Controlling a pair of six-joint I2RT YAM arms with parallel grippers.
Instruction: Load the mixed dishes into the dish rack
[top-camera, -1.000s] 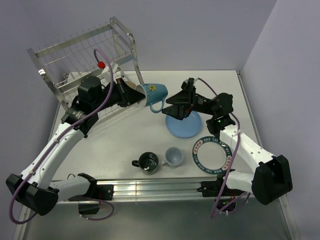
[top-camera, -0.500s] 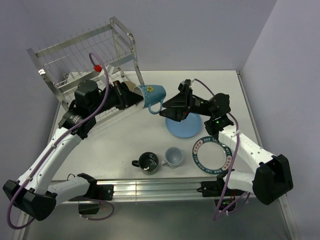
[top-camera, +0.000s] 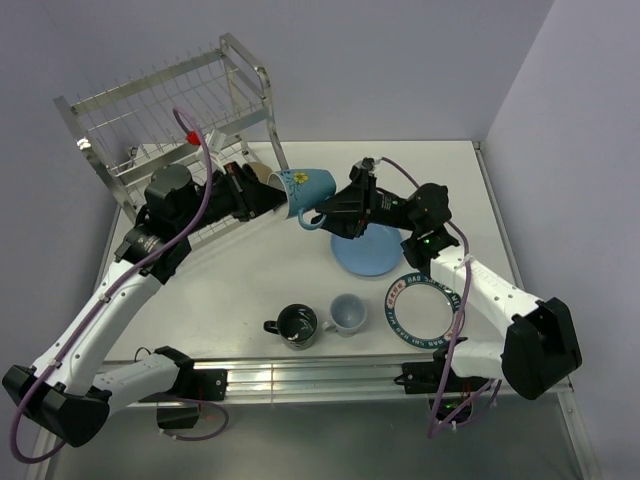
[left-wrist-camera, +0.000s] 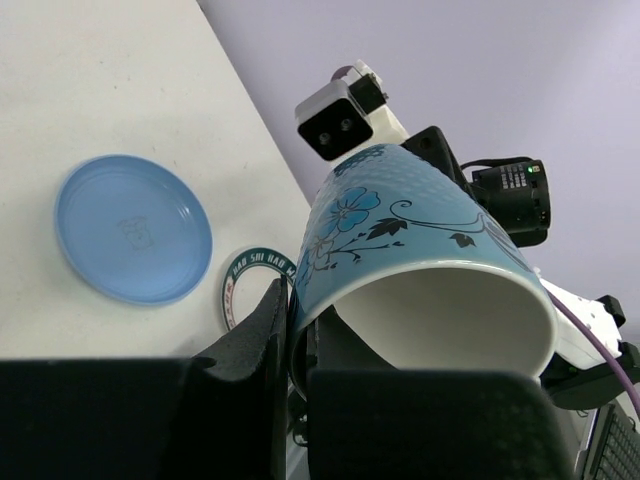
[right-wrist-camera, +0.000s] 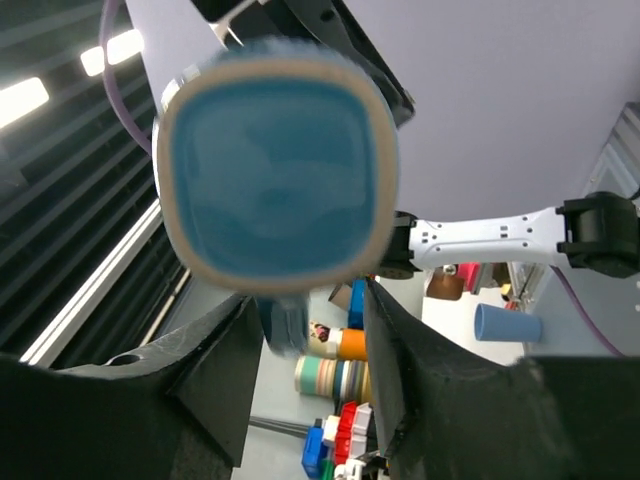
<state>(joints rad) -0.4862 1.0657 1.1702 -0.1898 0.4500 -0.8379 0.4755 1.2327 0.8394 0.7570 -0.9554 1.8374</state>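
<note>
Your left gripper was clamped on the rim of the blue mug, one finger inside the mouth and one outside. It held the mug in the air on its side, above the table toward its far edge and just beside the rack. That grip left the base and handle facing your right arm, which I took for a handover setup.

Your right gripper was at the handle with its jaws apart. In the right wrist view the handle sat between the fingers, with a gap showing on one side, so nothing was gripped there.

The blue plate lay near the table's middle and the white plate toward the near right corner. The dark mug and cup stood side by side by the near edge, all not yet loaded.
</note>
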